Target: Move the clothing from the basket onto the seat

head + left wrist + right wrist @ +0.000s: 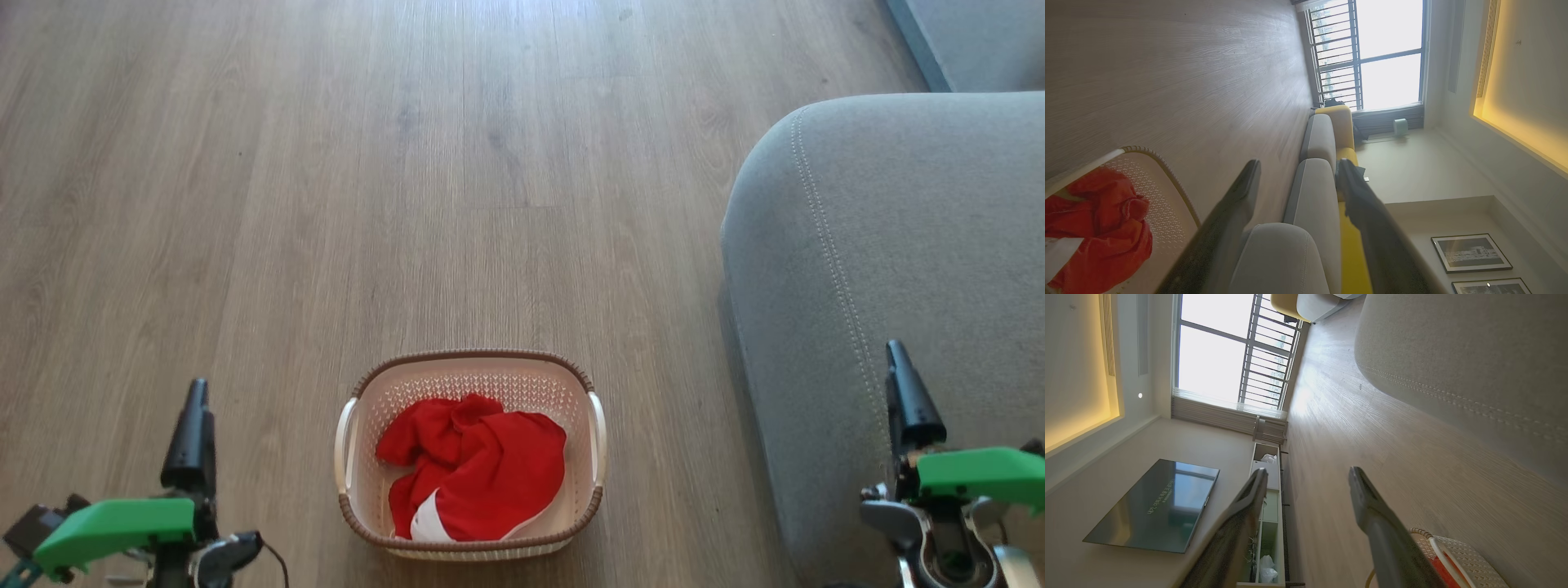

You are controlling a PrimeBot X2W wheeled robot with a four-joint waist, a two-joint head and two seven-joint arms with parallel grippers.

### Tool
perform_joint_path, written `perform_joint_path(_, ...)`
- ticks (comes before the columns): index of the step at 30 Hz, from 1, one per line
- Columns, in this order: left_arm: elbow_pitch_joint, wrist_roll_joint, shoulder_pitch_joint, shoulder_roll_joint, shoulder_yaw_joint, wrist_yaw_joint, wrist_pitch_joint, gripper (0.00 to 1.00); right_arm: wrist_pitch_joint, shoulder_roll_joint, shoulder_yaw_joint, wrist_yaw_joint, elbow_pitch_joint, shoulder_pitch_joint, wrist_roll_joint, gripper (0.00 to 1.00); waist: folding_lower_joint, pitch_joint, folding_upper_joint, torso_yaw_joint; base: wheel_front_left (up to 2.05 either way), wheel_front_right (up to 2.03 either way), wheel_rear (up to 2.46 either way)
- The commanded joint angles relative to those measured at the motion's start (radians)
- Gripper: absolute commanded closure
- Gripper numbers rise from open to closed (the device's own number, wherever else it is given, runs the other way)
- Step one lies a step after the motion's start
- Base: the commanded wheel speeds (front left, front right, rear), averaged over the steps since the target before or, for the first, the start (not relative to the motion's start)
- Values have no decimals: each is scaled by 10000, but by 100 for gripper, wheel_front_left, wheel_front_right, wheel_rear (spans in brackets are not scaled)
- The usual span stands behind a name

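Clothing lies bunched in the basket, which stands on the wooden floor between the two arms. Bare floor stretches ahead and to its left; the grey seat, rounded corner foremost, rises near its right side, a strip of floor between. Left end effector and right end effector both gape wide, empty, the right one against the seat's edge

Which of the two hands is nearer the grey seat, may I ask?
The right hand, overlapping the seat at lower right; the left hand hangs over the floor.
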Motion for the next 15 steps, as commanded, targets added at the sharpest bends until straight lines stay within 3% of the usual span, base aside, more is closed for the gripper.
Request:
perform_joint_path(1, -467, 285, -584, 70, 294, -30, -108, 0, -179, -64, -25, 0, -548, -627, -404, 0, 0, 15, -1, 12, 0, 0, 0)
perform_joint_path(15, -1627, 2143, -986, 87, 738, 46, -548, 0, -621, -79, 245, 0, -1962, -1036, -3232, 0, 0, 153, -1, 125, 0, 0, 0)
